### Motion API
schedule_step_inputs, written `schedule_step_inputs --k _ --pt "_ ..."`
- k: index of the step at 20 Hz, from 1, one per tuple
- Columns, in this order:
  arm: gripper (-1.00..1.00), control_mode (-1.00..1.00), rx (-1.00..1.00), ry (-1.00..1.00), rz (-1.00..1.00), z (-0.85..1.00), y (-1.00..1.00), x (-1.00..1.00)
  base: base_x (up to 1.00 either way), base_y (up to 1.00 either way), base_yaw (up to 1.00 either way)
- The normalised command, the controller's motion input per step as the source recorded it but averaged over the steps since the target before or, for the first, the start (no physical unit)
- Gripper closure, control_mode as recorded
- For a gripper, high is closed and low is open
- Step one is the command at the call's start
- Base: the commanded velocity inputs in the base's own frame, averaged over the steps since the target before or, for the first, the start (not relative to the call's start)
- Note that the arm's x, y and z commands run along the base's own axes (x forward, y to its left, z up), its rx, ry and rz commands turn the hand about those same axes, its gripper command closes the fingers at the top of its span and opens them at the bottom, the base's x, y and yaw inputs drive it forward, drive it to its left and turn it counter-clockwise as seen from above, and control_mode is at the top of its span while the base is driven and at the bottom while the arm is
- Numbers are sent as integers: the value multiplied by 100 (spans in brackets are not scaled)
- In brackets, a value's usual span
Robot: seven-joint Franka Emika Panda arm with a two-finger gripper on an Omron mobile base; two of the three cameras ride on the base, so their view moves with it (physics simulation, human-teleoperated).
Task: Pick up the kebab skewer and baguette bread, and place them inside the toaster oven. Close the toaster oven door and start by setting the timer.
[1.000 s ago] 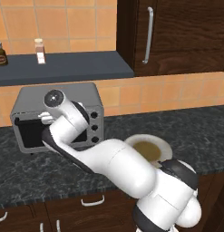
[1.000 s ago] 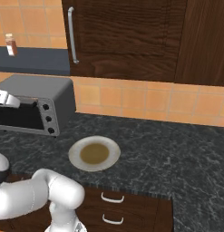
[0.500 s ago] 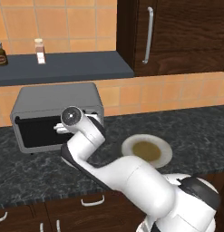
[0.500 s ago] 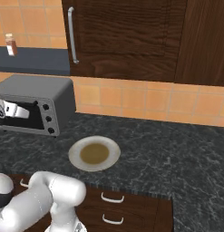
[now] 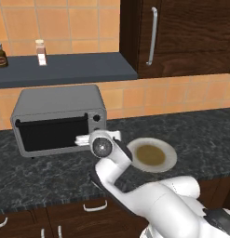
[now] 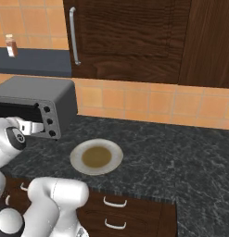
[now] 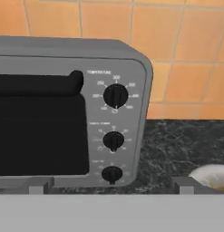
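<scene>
The toaster oven point(image 5: 58, 100) point(image 6: 37, 95) stands on the dark counter against the tiled wall. Its door point(image 5: 51, 135) point(image 7: 36, 131) is shut, and nothing shows through the dark glass. The kebab skewer and baguette bread are out of view. My gripper point(image 5: 82, 139) point(image 6: 33, 126) point(image 7: 111, 186) hovers open just in front of the oven's lower right, with nothing between its fingers. In the hand view it faces the panel of three dark knobs, with the bottom knob point(image 7: 112, 174) closest above the fingertips.
A white plate point(image 5: 170, 151) point(image 6: 76, 155) with a brown centre lies on the counter right of the oven. A shelf point(image 5: 65, 69) above the oven carries small bottles. A dark wall cabinet point(image 5: 181, 37) hangs at the upper right. Drawers run below the counter edge.
The oven door has gone from partly open to shut. My hand has drawn back from the door and shifted right, in front of the knob panel.
</scene>
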Motion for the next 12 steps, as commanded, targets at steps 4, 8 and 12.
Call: schedule_step_inputs --k 4,8,12 --pt "-100 -100 12 -14 6 -7 -25 2 0 0 0" --pt "-100 -100 7 -4 1 -1 -1 2 0 0 0" --pt "-100 -100 0 -5 0 -6 0 5 0 0 0"
